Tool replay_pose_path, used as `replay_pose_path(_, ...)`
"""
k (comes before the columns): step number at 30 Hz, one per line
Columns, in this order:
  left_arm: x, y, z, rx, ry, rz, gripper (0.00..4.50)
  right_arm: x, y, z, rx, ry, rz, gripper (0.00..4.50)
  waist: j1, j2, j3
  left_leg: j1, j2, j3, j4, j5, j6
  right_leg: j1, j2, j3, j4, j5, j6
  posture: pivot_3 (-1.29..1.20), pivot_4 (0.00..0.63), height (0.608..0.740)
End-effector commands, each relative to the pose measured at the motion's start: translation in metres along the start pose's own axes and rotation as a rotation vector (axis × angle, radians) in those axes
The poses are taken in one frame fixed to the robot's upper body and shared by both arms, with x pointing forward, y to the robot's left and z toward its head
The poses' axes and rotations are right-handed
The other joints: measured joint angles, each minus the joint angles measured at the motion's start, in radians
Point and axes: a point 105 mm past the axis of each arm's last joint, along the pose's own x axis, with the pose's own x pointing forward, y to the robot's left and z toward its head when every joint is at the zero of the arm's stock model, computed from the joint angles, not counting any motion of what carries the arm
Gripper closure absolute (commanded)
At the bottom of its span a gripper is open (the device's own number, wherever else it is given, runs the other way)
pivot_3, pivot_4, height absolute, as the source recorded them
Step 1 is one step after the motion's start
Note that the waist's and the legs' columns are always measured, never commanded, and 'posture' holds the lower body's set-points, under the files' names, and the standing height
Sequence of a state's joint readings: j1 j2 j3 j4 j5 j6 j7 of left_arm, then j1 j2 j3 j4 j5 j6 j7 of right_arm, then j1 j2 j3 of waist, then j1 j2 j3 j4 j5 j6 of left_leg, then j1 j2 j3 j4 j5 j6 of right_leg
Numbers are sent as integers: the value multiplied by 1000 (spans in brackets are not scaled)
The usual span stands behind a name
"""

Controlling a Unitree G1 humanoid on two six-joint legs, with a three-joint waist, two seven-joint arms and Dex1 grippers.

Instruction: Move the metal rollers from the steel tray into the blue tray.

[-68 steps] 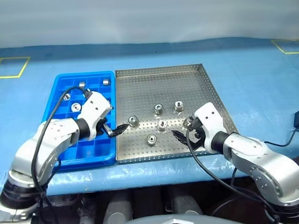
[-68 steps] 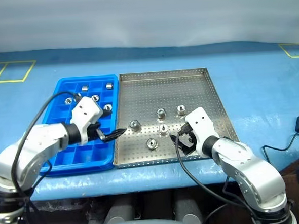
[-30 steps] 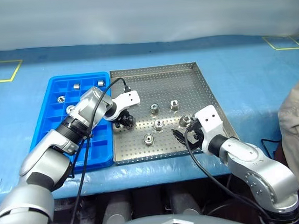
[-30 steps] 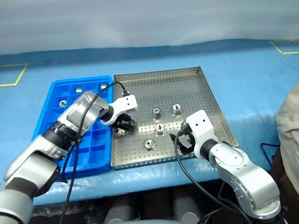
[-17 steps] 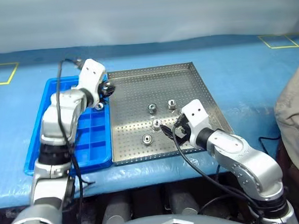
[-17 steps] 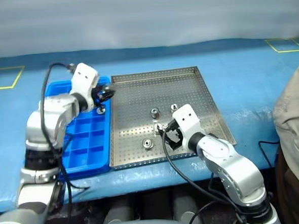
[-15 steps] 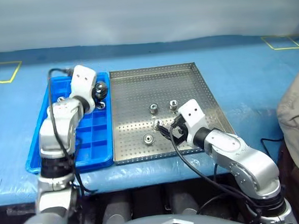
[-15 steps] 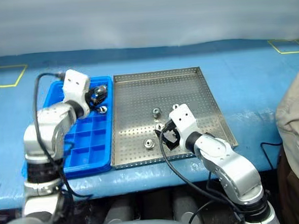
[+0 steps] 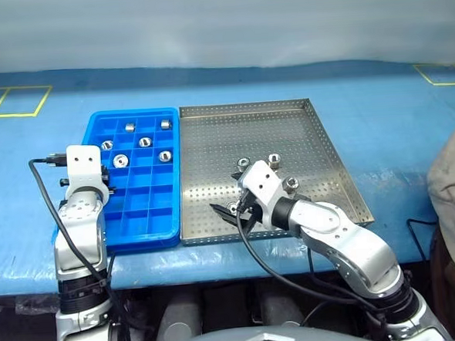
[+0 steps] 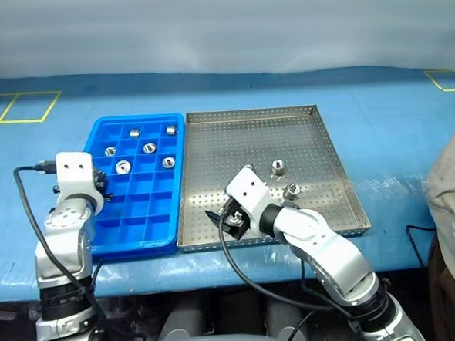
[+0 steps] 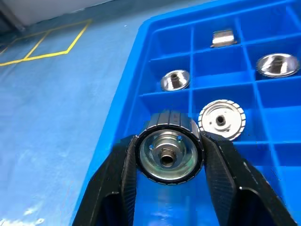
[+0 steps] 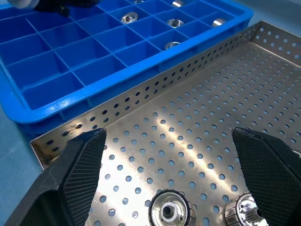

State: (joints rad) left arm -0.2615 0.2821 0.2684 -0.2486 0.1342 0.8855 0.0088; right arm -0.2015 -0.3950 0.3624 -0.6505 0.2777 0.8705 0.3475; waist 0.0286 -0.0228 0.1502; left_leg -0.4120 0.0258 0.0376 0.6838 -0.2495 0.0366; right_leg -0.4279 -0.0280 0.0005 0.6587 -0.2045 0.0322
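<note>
The left claw [image 11: 165, 188] has swung from the steel tray [image 9: 301, 112] to the outer edge of the blue tray [image 9: 139, 234], its fingers shut on a ribbed, shiny roller [image 11: 168, 154], so a drop into an empty square looks next. The right claw [image 12: 168, 186] has shifted toward the steel tray's near left corner, jaws spread wide and empty over two rollers [image 12: 168, 213] on the dotted metal floor.
</note>
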Motion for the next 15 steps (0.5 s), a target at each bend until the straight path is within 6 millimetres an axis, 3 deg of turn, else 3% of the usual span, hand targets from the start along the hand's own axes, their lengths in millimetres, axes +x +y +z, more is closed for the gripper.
replay_pose_path(1, 0, 13, 10, 2, -23, 75, 2740, -5, -3, 8, -16, -43, -33, 0, 0, 0, 0, 0, 0, 0, 0, 0, 0, 0, 0, 0, 0, 0, 0, 58, 150, 740)
replay_pose_path(4, -1, 10, 3, 3, 17, 70, 2740, -8, -5, 6, -9, -38, -52, 0, -3, 0, 0, 0, 0, 0, 0, 0, 0, 0, 0, 0, 0, 1, -1, 37, 150, 740)
replay_pose_path(6, -3, 7, 2, -11, 20, 51, 2015, -9, -6, 4, -5, -34, -64, 0, -7, 0, 0, 0, 0, 0, 0, 0, 0, 0, 0, 0, 0, 0, -2, 37, 150, 740)
replay_pose_path(8, -7, -1, 14, -29, -22, 4, 1466, -10, -7, 3, -2, -29, -75, 0, -10, 0, 0, 0, 0, 0, 0, 0, 0, 0, 0, 0, 0, -1, -1, 37, 150, 740)
replay_pose_path(9, -9, -5, 21, -32, -49, -21, 1148, -10, -7, 3, -1, -28, -79, 0, -11, 0, 0, 0, 1, 0, 0, 0, 0, 0, 0, 0, 0, -1, -1, 37, 150, 740)
replay_pose_path(12, -21, -23, 68, -27, -247, -138, 142, -13, -9, 2, 2, -24, -91, 0, -8, -1, 0, 0, 1, 0, 0, 0, 0, 0, 0, -1, 0, -1, -1, 20, 150, 740)
replay_pose_path(15, -37, -55, 109, 1, -423, -330, 28, -19, -15, 1, 8, -22, -121, 0, -5, -1, 0, -1, 0, -1, 0, 0, 0, 0, -1, -1, 0, -1, -2, 15, 150, 740)
